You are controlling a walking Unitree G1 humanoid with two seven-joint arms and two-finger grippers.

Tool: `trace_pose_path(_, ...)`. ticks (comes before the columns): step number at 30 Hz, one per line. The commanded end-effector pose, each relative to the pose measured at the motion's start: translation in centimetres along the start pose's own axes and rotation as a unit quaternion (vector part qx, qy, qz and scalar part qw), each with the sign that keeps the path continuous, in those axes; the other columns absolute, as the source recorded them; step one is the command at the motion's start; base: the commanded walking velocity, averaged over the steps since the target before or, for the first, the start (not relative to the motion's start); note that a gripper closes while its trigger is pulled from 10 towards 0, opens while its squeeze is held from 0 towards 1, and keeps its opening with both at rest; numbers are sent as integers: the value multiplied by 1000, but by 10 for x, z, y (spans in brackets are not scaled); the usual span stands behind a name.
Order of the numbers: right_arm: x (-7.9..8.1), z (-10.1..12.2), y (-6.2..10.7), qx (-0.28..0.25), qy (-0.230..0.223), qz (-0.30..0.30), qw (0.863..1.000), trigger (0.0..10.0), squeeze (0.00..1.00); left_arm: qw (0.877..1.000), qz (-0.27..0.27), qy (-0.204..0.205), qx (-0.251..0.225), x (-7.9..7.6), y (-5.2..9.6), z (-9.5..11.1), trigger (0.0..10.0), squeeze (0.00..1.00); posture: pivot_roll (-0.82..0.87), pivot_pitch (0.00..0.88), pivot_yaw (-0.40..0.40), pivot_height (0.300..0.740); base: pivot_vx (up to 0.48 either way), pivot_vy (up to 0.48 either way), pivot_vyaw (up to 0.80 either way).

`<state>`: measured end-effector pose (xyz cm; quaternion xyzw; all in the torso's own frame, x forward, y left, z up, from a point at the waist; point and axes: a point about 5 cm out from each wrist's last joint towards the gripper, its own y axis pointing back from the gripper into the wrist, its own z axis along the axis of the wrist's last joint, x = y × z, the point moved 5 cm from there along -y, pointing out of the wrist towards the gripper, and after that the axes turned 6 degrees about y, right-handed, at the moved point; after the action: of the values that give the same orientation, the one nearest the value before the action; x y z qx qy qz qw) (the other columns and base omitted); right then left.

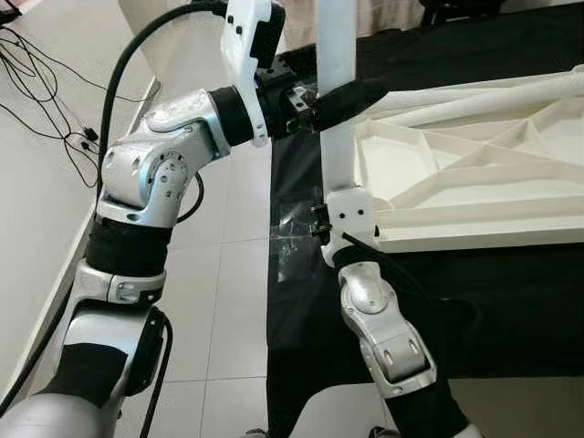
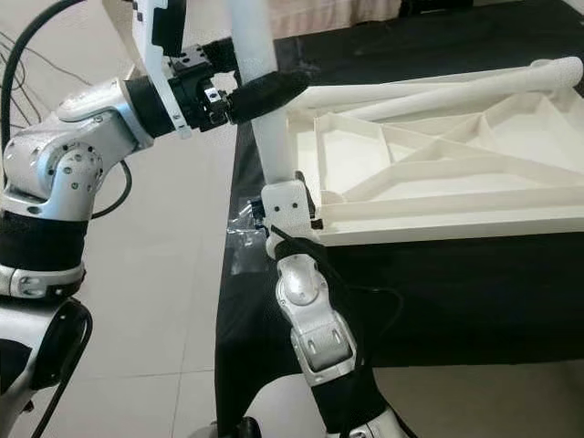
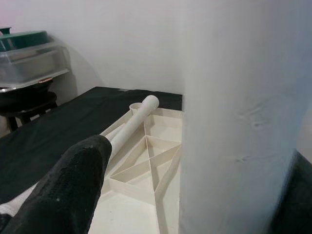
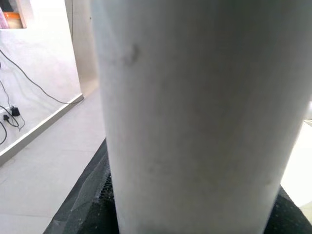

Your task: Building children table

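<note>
One upturned white tabletop (image 1: pixel 474 182) lies on a black cloth (image 1: pixel 511 292) with two legs, one lying (image 2: pixel 456 89) across it and one upright (image 1: pixel 336 109) at its near corner, clamped low by the right gripper (image 1: pixel 333 239), with the left gripper open around it high up.

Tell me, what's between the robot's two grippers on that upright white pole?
A bare stretch of the upright table leg, seen in the left eye view. The left gripper is open around it higher up, the right gripper clamps it near its foot at the upturned tabletop.
</note>
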<state>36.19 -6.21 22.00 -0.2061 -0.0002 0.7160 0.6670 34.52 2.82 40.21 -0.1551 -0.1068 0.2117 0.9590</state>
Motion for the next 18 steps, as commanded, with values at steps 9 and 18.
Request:
trace_pose_path(9,22,15,3,-42,22,51,998,10000,0,999,-11,37,-6,-2,-17,2,0,0,16,174,162,740,0,0,0)
trace_pose_path(18,31,20,0,-64,23,111,991,10000,1000,999,-20,29,-15,-8,-20,7,0,0,14,171,152,740,0,0,0)
